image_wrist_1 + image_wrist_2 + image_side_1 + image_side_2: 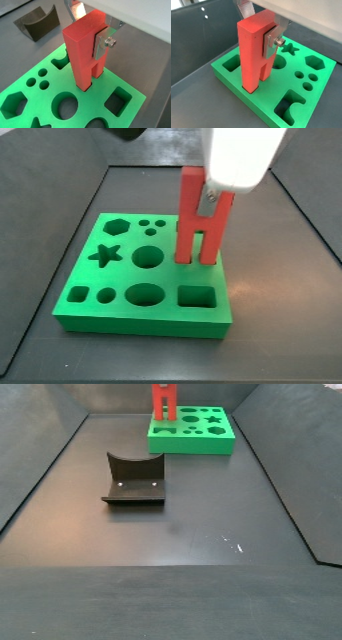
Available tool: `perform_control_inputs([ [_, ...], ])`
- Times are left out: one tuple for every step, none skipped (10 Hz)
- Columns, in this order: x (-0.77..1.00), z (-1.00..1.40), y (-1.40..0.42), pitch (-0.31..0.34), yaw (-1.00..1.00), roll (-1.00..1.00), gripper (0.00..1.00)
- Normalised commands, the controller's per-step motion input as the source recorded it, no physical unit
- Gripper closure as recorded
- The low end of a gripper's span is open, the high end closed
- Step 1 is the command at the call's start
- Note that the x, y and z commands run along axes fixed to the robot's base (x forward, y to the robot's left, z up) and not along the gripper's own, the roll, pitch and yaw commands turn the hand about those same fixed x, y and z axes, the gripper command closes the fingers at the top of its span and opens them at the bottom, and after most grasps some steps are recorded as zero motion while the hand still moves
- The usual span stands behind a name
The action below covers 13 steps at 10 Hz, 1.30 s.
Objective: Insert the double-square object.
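Note:
The double-square object point(81, 47) is a tall red block with two parallel legs. It stands upright with its legs down on the green board point(40, 95), near one edge. Its leg tips sit at or just inside holes in the board; the depth cannot be told. My gripper point(90, 35) is shut on the block's upper part, with one silver finger point(105, 42) flat against its side. The same grip shows in the wrist view point(258, 30) and in a side view point(207, 200). The far side view shows the block point(162, 404) on the board point(194, 439).
The board point(120, 313) has several cut-outs: star, hexagon, round and square holes. The dark fixture point(134, 479) stands on the dark floor mid-way, apart from the board; it also shows in a wrist view point(37, 25). Raised walls border the floor.

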Motion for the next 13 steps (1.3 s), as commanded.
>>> perform_control_inputs([
  [-0.26,-0.16,0.00,-0.131,0.12,0.00,1.00],
  [-0.11,-0.22,0.00,-0.089,0.11,0.00,1.00],
  [0.00,-0.27,0.00,-0.086,0.11,0.02,1.00],
  [0.00,-0.23,0.00,-0.091,0.10,0.00,1.00],
  [0.00,-0.21,0.07,-0.091,0.13,0.01,1.00],
  [0.00,-0.19,0.11,-0.076,0.13,0.00,1.00],
  [0.00,-0.16,0.12,-0.034,0.11,0.00,1.00],
  [0.00,-0.16,0.12,-0.027,0.11,0.01,1.00],
  [0.00,-0.18,0.12,-0.019,0.09,0.00,1.00],
  [0.00,-0.19,0.14,0.000,0.09,0.01,1.00],
  [0.01,-0.20,0.15,0.000,0.10,0.02,1.00],
  [0.00,-0.20,0.03,-0.004,0.05,0.00,1.00],
  [0.00,0.00,0.00,0.000,0.00,-0.01,1.00],
])
